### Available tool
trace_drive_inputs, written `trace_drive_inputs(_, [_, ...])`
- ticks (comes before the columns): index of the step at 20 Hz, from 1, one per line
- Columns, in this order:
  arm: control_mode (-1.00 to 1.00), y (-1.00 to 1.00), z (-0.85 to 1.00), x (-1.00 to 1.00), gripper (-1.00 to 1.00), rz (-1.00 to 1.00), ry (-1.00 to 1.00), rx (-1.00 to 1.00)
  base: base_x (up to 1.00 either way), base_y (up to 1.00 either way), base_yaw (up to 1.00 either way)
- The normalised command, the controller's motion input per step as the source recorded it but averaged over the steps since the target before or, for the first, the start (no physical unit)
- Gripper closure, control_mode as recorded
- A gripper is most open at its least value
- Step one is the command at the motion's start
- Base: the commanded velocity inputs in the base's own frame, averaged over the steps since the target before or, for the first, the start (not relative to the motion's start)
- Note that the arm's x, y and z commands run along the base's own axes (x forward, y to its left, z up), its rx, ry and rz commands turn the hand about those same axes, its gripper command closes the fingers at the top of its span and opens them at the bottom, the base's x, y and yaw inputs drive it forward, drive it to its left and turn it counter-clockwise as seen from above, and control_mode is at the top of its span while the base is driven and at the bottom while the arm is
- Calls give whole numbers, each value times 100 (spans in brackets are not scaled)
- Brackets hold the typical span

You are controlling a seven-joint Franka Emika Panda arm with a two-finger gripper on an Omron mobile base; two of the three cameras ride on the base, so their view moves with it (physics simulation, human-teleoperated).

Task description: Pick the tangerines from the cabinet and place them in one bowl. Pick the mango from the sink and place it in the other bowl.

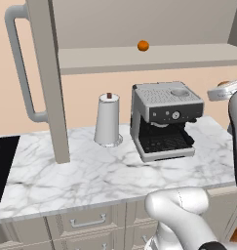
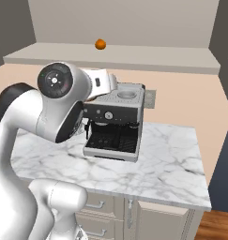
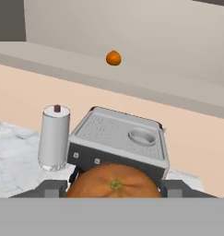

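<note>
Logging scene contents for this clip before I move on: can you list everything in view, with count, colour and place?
tangerines: two, bright orange; one on the cabinet shelf, one held in the end effector
cabinet: one, grey-beige, door swung open, curved grey handle
espresso machine: one, silver and black, on the counter under the shelf
paper towel roll: one, white, upright left of the machine
counter: one, white marble, drawers below
cooktop: one, black, at the counter's left end
end effector: one, dark fingers, shut on a tangerine
</note>
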Motion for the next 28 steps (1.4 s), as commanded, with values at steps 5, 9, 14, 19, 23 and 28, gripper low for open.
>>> trace_drive_inputs(5, [-100, 10, -28, -21, 100, 1, 2, -2, 0, 0, 0])
trace_drive_inputs(9, [-100, 6, -18, -15, 100, 0, 5, -1, 0, 0, 0])
trace_drive_inputs(14, [-100, 1, -12, -11, 100, 0, 4, -1, 0, 0, 0])
trace_drive_inputs(19, [-100, 0, -19, -11, 100, 0, 6, -2, 0, 0, 0])
trace_drive_inputs(23, [-100, 0, -20, -21, 100, 0, 5, -1, 0, 0, 0])
trace_drive_inputs(28, [-100, 7, -16, -15, 100, 0, 2, -2, 0, 0, 0])
